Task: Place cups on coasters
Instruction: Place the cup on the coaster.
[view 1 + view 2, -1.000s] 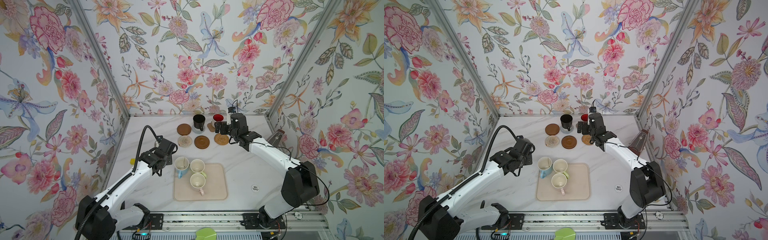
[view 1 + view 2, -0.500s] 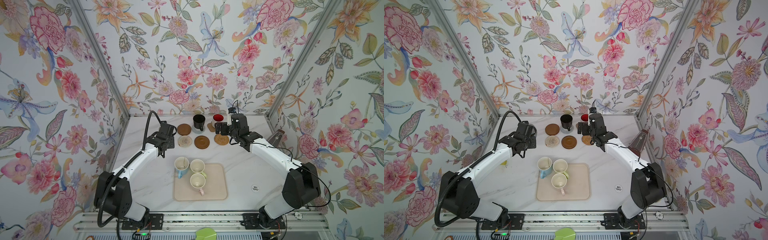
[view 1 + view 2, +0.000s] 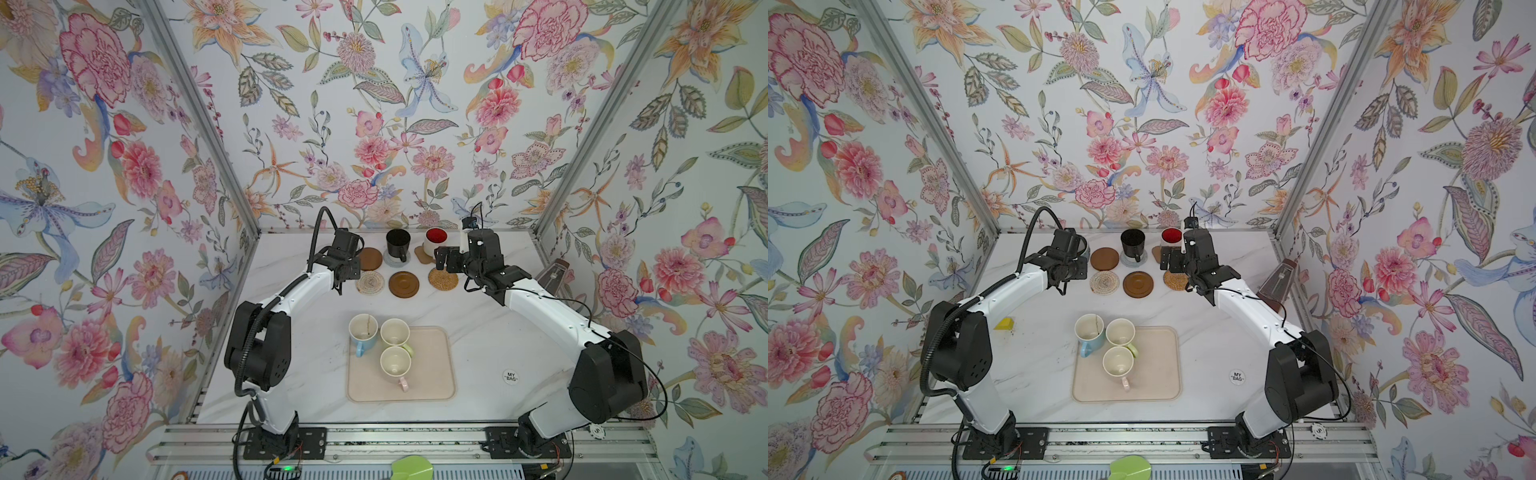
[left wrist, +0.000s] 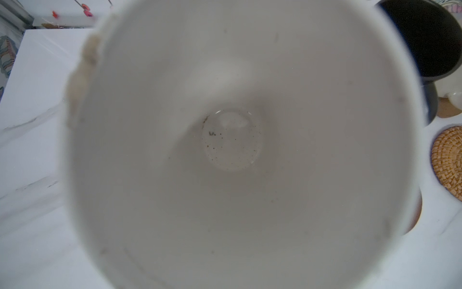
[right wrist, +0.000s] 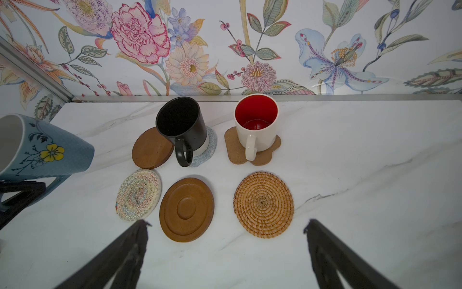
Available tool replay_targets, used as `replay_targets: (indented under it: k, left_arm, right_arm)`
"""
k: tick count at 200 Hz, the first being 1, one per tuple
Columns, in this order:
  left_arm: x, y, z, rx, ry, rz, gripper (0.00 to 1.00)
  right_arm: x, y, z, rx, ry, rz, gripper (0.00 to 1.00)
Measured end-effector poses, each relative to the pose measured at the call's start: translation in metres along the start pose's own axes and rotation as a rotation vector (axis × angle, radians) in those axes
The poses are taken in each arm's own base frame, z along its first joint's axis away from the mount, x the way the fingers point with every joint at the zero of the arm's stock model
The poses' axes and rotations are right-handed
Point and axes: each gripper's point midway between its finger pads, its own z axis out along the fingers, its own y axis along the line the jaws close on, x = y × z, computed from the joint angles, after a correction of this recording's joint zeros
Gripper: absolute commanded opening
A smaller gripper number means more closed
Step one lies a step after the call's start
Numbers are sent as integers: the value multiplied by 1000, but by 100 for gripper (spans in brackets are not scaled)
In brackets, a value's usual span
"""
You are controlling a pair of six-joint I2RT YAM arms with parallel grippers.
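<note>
My left gripper [image 3: 346, 266] is shut on a light blue cup [image 5: 47, 150] with a yellow flower, gripped near its handle and held tilted, just left of the plain dark brown coaster [image 3: 370, 258] and the cream woven coaster [image 3: 370, 282]. That cup's white inside [image 4: 232, 140] fills the left wrist view and hides the jaws. The black cup [image 3: 397, 244] stands on the grey coaster [image 5: 211, 147]. A white cup with a red inside [image 3: 435, 240] sits on the tan flower-shaped coaster [image 5: 235, 152]. The ringed brown coaster [image 3: 403, 284] and the golden rattan coaster [image 3: 443, 279] are bare. My right gripper [image 5: 226, 222] hangs open over the rattan coaster.
A beige tray [image 3: 436, 374] at the front holds a pale green cup [image 3: 395, 332] and a pink cup [image 3: 395, 361]; another light blue cup [image 3: 363, 330] stands at its left edge. A "MY BAG" sticker [image 3: 510, 377] lies to the right. A brown pyramid-shaped object [image 3: 555, 270] stands by the right wall.
My left arm has swung from beside the tray back toward the coasters, carrying the light blue cup. The right arm has stayed in place, open.
</note>
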Motion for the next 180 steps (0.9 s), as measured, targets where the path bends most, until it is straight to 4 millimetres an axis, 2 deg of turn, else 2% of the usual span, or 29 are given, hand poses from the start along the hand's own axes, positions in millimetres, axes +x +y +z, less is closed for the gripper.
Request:
replay_targets:
  k: [37,83,140,180]
  left_arm:
    - [-8,-10,19,26,-13,3,0]
    - [-8,-21,43,55,-1,7,0]
    - [-13,-29,63,79,-4,-1,0]
    - [-17,-32,75,81,-10,-3,0]
  right_arm:
    - [6,-8,0,13,12,6,99]
    - [8,-15,0,20,18,13,99]
    - [5,-19,-2,24,11,18,99]
    - [13,-25,0,37,27,22,99]
